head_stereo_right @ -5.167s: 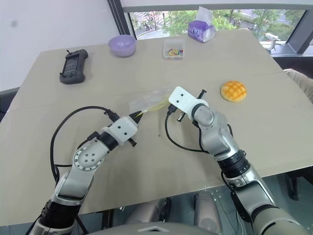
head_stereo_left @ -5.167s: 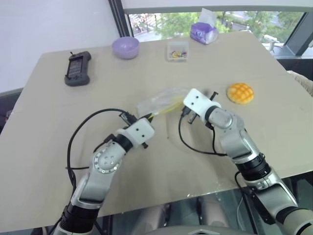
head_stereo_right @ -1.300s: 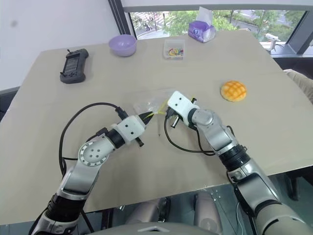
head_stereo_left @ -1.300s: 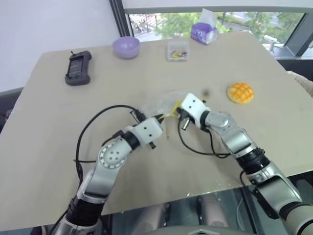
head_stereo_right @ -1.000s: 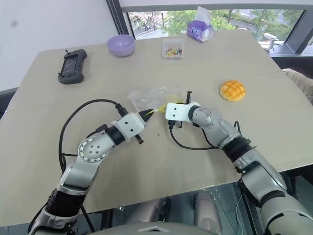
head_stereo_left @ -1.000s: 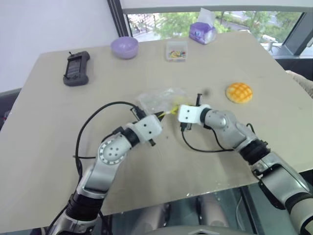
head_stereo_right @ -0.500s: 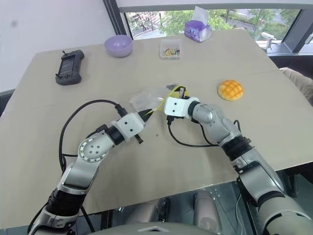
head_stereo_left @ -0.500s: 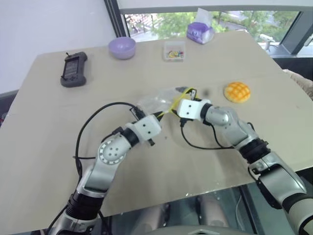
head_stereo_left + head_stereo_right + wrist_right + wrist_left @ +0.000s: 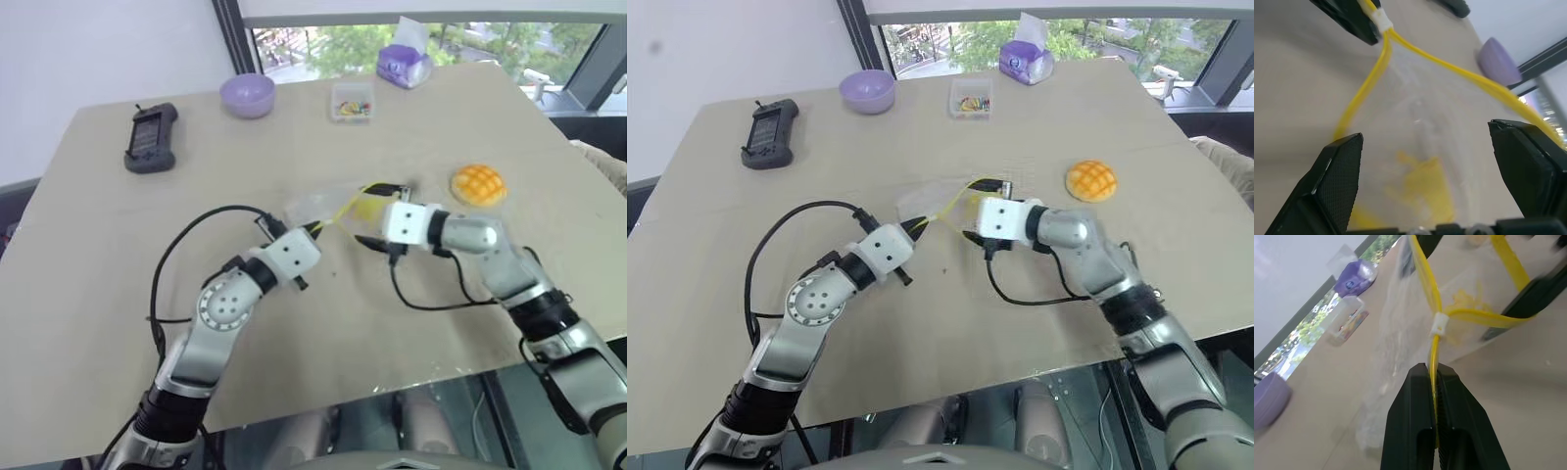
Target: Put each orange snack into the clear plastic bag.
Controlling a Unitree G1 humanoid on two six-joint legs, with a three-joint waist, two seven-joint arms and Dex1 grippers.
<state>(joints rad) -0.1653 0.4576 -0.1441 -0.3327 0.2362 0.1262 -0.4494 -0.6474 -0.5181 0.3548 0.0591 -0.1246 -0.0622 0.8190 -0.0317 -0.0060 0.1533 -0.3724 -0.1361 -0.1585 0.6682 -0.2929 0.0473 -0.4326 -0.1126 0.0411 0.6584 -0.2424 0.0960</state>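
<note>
Near the table's [image 9: 118, 294] middle, the left end effector [image 9: 315, 228] is pinching together on the yellow zip strip [image 9: 1433, 345] of the crinkly clear plastic bag [image 9: 323, 204]. At its three o'clock, the right end effector [image 9: 374, 211] is standing with fingers [image 9: 1337, 178] wide apart inside the bag's spread mouth, clamping nothing. The round orange-yellow bun [image 9: 478, 183] with a criss-cross top is lying on the table farther toward three o'clock, outside the bag. Farther off are sitting a black handheld controller [image 9: 150, 137], a purple bowl [image 9: 247, 95], a small clear box [image 9: 354, 101] and a purple tissue pack [image 9: 406, 65].
</note>
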